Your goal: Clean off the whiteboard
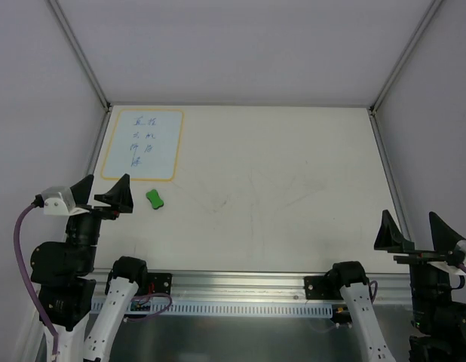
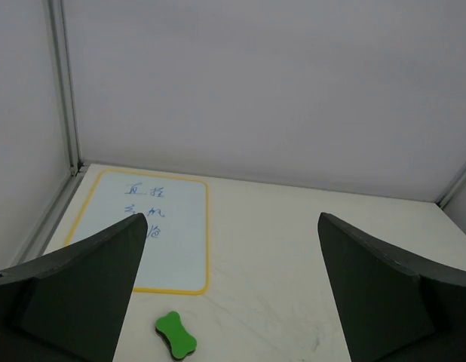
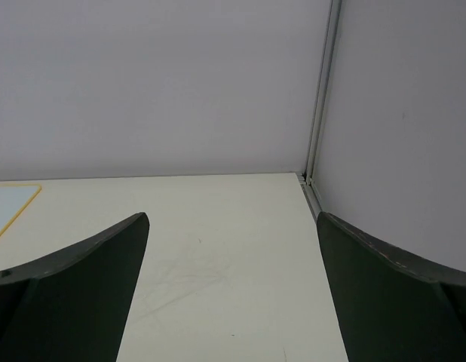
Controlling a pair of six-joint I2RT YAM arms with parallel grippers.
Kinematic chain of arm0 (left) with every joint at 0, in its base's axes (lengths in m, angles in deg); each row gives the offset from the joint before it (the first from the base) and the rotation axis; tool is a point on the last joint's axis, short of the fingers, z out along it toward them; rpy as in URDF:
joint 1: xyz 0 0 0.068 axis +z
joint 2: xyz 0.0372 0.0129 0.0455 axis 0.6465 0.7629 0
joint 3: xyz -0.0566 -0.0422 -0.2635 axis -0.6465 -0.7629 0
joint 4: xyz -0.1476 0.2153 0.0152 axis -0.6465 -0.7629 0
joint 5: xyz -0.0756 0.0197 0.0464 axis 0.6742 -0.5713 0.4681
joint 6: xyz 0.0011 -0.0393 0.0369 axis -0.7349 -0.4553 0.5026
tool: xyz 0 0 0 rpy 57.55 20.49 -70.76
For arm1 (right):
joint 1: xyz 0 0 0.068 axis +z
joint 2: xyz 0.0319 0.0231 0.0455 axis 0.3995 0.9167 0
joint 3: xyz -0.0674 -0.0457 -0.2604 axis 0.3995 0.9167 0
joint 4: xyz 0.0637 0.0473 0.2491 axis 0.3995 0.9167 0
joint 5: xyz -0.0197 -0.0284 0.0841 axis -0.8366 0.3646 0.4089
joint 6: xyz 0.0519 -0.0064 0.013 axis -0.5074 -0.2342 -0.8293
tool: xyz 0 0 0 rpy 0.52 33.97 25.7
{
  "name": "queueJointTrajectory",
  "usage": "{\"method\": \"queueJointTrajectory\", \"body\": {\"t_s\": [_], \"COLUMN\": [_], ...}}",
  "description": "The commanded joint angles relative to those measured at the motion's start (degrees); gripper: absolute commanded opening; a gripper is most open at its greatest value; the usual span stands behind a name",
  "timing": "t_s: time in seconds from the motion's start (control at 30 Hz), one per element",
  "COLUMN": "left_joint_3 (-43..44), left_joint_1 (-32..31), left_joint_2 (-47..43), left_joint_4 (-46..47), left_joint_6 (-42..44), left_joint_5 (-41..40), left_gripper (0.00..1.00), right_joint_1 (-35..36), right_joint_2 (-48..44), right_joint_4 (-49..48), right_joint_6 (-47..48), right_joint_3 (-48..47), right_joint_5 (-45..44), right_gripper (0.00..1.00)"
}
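The whiteboard (image 1: 142, 145), pale blue-white with a yellow-orange rim and blue handwritten marks, lies flat at the far left of the table; it also shows in the left wrist view (image 2: 142, 234). A small green eraser (image 1: 155, 199) lies just off its near right corner, seen too in the left wrist view (image 2: 175, 333). My left gripper (image 1: 105, 192) is open and empty, above the table's left side, near the eraser and short of the board. My right gripper (image 1: 414, 230) is open and empty at the near right.
Grey enclosure walls with metal corner posts (image 1: 82, 56) ring the off-white tabletop (image 1: 278, 181). A metal rail (image 1: 240, 290) runs along the near edge by the arm bases. A sliver of the whiteboard's corner shows in the right wrist view (image 3: 10, 207).
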Motion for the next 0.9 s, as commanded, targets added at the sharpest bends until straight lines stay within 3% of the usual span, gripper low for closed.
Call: {"method": "queueJointTrajectory", "body": {"t_s": [0.0,0.13,0.37,0.57,0.77,0.87], "left_joint_3": [-0.55,-1.95,-3.63,1.46,12.97,19.12], "left_joint_1": [-0.24,-0.24,-0.24,-0.24,0.28,0.64], "left_joint_2": [1.31,4.03,17.29,40.28,65.94,76.68], "left_joint_4": [0.50,-0.38,-1.61,-1.44,-1.26,-1.26], "left_joint_6": [0.47,-0.32,-4.53,-9.71,-11.83,-13.41], "left_joint_5": [-0.36,-0.19,3.06,3.77,2.53,2.98], "left_gripper": [0.99,0.99,0.99,0.99,0.98,0.87], "right_joint_1": [0.47,0.38,0.38,0.47,0.38,0.38], "right_joint_2": [1.61,2.49,7.49,7.68,5.75,4.69], "right_joint_4": [-3.06,-3.06,-1.48,-1.13,-1.30,-1.30], "right_joint_6": [-1.03,-3.66,-8.49,-14.21,-15.01,-14.92], "right_joint_3": [0.66,2.86,8.05,14.55,20.43,22.02], "right_joint_5": [2.33,4.00,14.62,15.60,17.27,18.15], "right_gripper": [0.99,0.99,0.99,0.99,0.99,0.99]}}
